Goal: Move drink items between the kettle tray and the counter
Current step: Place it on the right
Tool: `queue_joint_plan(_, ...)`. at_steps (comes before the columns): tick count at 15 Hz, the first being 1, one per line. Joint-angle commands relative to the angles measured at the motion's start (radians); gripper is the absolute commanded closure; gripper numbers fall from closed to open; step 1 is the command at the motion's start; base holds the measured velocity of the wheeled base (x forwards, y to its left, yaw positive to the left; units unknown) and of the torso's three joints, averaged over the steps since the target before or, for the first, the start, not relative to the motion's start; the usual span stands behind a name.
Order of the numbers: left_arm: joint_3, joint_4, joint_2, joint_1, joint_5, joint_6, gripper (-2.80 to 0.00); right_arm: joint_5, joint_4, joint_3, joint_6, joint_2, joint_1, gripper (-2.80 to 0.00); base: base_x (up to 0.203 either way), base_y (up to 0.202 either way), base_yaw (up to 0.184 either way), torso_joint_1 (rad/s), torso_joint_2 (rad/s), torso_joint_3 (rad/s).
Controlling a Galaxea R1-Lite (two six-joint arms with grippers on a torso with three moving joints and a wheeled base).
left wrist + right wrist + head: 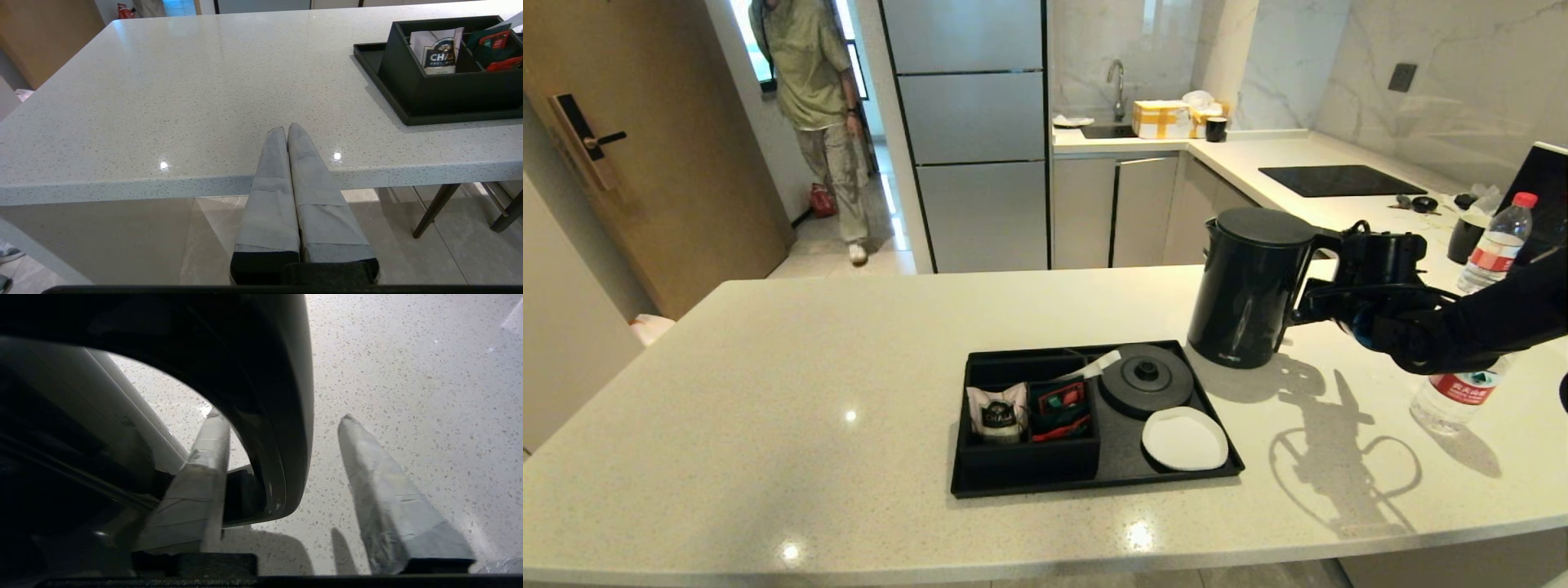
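The tall black kettle point(1250, 286) stands upright on the counter point(768, 392), just behind the right end of the kettle tray point(1094, 484). My right gripper point(1316, 296) is at the kettle's loop handle point(278, 396). It is open: one finger is inside the loop, the other outside with a clear gap to the handle. The tray's round base point(1146, 380) and its white coaster point(1184, 438) are bare. A pink-and-black sachet point(996, 412) stands in a tray compartment. My left gripper point(286, 127) is shut and empty, higher than the counter's front edge.
A red-capped water bottle point(1494, 245) stands at the far right, and another point(1458, 392) sits partly hidden under my right arm. Red-and-green packets point(1062, 408) fill a tray compartment. A black hob point(1339, 180) lies on the back counter. A person point(821, 98) stands in the doorway.
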Motion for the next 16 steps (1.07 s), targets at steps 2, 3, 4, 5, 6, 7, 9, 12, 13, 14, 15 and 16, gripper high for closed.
queue_joint_plan(2,0.000,0.000,0.000,0.000,0.000,0.000,0.00,-0.002,-0.003,0.000,0.000,-0.003,0.001,-2.80,0.000,0.000,0.000,0.000,0.00,0.000)
queue_joint_plan(3,0.000,0.000,0.000,0.000,0.000,0.000,0.00,-0.002,-0.002,0.003,0.002,-0.008,0.001,-2.80,0.000,0.000,0.000,0.000,0.00,0.000)
queue_joint_plan(4,0.000,0.000,0.000,0.000,0.000,0.000,0.00,-0.002,-0.004,0.011,0.003,-0.011,0.001,-2.80,0.000,0.000,0.000,0.000,0.00,0.000)
queue_joint_plan(5,0.000,0.000,0.000,0.000,0.000,0.000,0.00,-0.002,-0.005,0.021,0.004,-0.014,0.001,-2.80,0.000,0.000,0.000,0.000,0.00,0.000)
queue_joint_plan(6,0.000,0.000,0.000,0.000,0.000,0.000,0.00,0.001,-0.008,0.033,0.005,-0.020,0.001,-2.80,0.000,0.000,0.000,0.000,0.00,0.000)
queue_joint_plan(7,0.000,0.000,0.000,0.000,0.000,0.000,0.00,0.003,-0.010,0.037,0.005,-0.023,0.001,-2.80,0.000,0.000,0.000,0.000,0.00,0.000)
queue_joint_plan(9,0.000,0.000,0.000,0.000,0.000,0.000,0.00,0.004,-0.004,0.038,0.005,-0.024,0.001,-2.80,0.000,0.000,0.000,0.000,0.00,0.000)
queue_joint_plan(12,0.000,0.000,0.000,0.000,0.000,0.000,0.00,0.004,-0.008,0.040,0.005,-0.025,0.001,-2.80,0.000,0.000,0.000,0.000,0.00,0.000)
queue_joint_plan(13,0.000,0.000,0.000,0.000,0.000,0.000,0.00,0.004,-0.010,0.042,0.005,-0.025,0.001,-2.80,0.000,0.000,0.000,0.000,0.00,0.000)
queue_joint_plan(14,0.000,0.000,0.000,0.000,0.000,0.000,0.00,0.004,-0.010,0.042,0.005,-0.025,0.001,-2.80,0.000,0.000,0.000,0.000,0.00,0.000)
queue_joint_plan(15,0.000,0.000,0.000,0.000,0.000,0.000,0.00,0.004,-0.010,0.043,0.005,-0.025,0.001,-2.80,0.000,0.000,0.000,0.000,0.00,0.000)
queue_joint_plan(16,0.000,0.000,0.000,0.000,0.000,0.000,0.00,0.004,-0.011,0.043,0.005,-0.027,0.001,-2.80,0.000,0.000,0.000,0.000,0.00,0.000)
